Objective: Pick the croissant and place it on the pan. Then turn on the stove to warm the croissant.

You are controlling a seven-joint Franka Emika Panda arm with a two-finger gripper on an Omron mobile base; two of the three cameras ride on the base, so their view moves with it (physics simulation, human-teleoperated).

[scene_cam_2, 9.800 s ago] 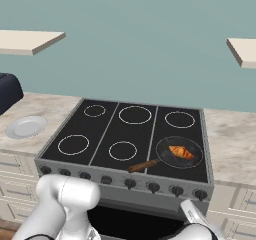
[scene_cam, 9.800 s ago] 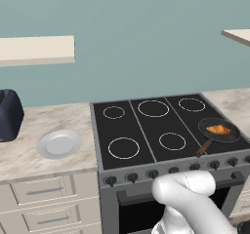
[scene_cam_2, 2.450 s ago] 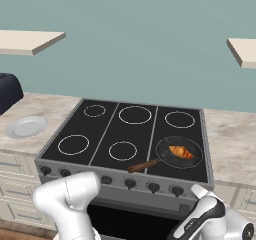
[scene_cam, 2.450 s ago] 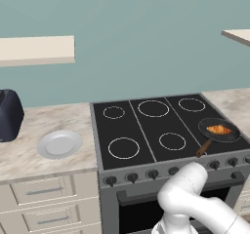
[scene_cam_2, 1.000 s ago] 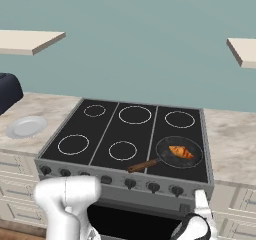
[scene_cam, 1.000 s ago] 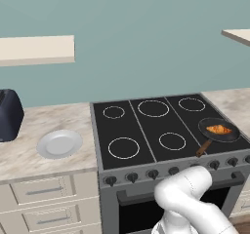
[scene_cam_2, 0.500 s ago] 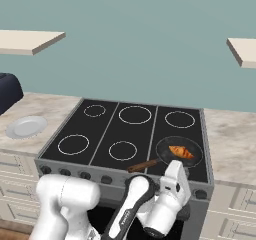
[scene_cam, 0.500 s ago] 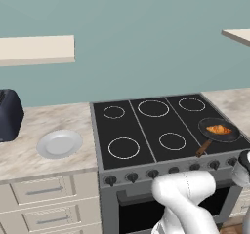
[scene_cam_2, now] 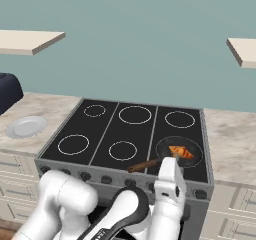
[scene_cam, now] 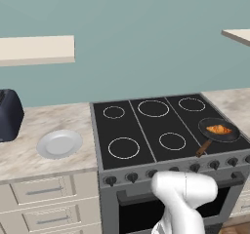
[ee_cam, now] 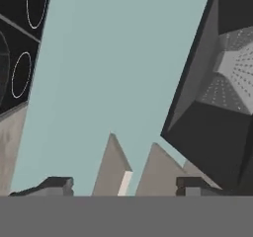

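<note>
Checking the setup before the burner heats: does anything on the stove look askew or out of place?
Nothing stands out. The croissant lies inside the pan, which sits on the front right corner of the stove, its handle angled toward the knobs. Nothing looks spilled or damaged.

The arm (scene_cam_2: pixel 167 204) swung up from low in front of the stove (scene_cam_2: pixel 127 134): in the right base view its white forearm, earlier leaning at the oven door, now stood upright at the front edge just before the pan (scene_cam_2: pixel 179 153). The pincer (ee_cam: pixel 121 184) parted from nearly closed, its fingertips (ee_cam: pixel 54 184) standing apart.
</note>
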